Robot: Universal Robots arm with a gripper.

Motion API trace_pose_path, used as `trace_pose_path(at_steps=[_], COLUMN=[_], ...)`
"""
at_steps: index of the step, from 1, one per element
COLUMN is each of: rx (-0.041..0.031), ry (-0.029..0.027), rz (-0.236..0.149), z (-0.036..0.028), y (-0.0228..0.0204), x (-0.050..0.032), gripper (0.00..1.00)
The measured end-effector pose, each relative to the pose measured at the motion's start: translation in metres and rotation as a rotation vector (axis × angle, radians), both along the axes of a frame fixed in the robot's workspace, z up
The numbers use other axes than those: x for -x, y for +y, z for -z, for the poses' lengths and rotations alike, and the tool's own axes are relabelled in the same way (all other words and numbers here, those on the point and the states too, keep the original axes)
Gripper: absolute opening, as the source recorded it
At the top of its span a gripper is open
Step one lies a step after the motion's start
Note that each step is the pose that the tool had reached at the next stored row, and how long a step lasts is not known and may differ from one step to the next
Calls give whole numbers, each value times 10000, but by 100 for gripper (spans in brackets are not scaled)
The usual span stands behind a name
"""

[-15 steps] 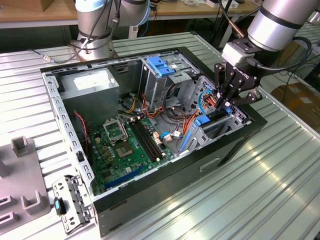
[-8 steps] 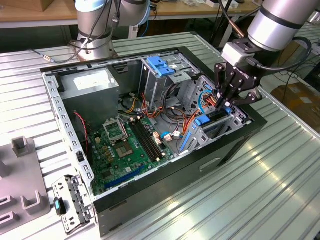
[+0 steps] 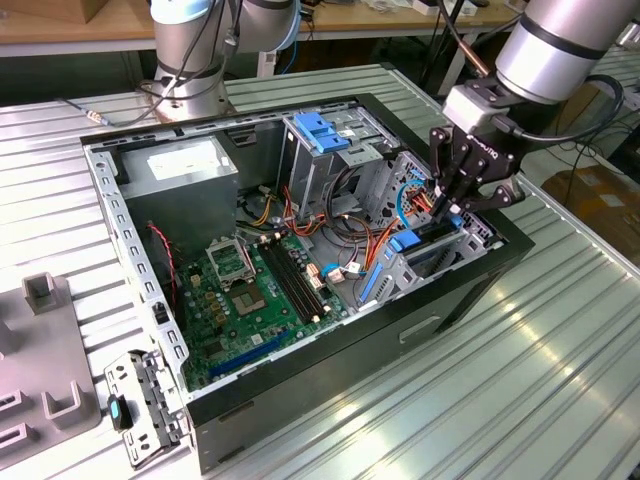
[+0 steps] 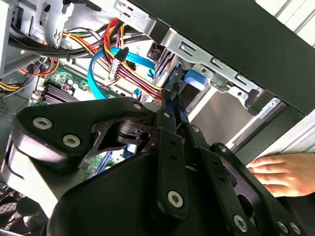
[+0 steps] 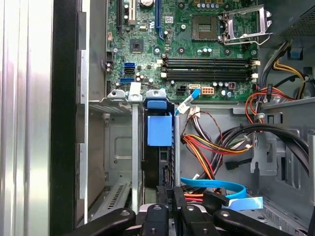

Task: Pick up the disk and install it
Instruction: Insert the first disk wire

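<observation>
Gripper (image 3: 452, 200), right of centre in the exterior view, clenches the disk (image 5: 158, 147) edge-on, likely so its blue rails line up with the drive bay (image 3: 425, 262).

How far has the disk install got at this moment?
Pickup looks done: the gripper is down inside the open computer case, jaws shut on the disk. In hand: the disk stands on edge in the metal drive bay, its blue rails showing in the first wrist view. Left: release; whether it is fully seated cannot be told.
</observation>
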State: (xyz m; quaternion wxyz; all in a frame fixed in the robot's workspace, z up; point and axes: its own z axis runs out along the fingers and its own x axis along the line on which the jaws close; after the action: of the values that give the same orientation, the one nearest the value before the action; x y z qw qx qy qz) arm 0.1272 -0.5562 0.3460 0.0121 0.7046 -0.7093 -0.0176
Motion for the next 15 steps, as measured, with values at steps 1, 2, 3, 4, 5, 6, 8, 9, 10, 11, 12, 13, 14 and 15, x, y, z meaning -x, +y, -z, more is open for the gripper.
trace_pose_path(at_steps=[1, 2, 3, 4, 5, 6, 8, 9, 10, 11, 12, 13, 14, 15], rx=[1, 1, 0, -2, -2, -2, -4, -5, -5, -4, -4, -4, -5, -5], ry=[1, 3, 3, 3, 3, 4, 4, 3, 3, 4, 3, 4, 3, 4], rz=[5, 9, 11, 12, 12, 13, 13, 13, 14, 15, 14, 13, 14, 13], z=[6, 11, 13, 15, 15, 14, 12, 11, 11, 10, 9, 8, 7, 4], y=[0, 0, 0, 0, 0, 0, 0, 0, 0, 0, 0, 0, 0, 0], x=[0, 0, 0, 0, -1, -2, -9, -12, -15, -18, -21, -23, -25, -30], gripper=[16, 16, 16, 16, 16, 16, 16, 16, 16, 16, 16, 16, 16, 16])
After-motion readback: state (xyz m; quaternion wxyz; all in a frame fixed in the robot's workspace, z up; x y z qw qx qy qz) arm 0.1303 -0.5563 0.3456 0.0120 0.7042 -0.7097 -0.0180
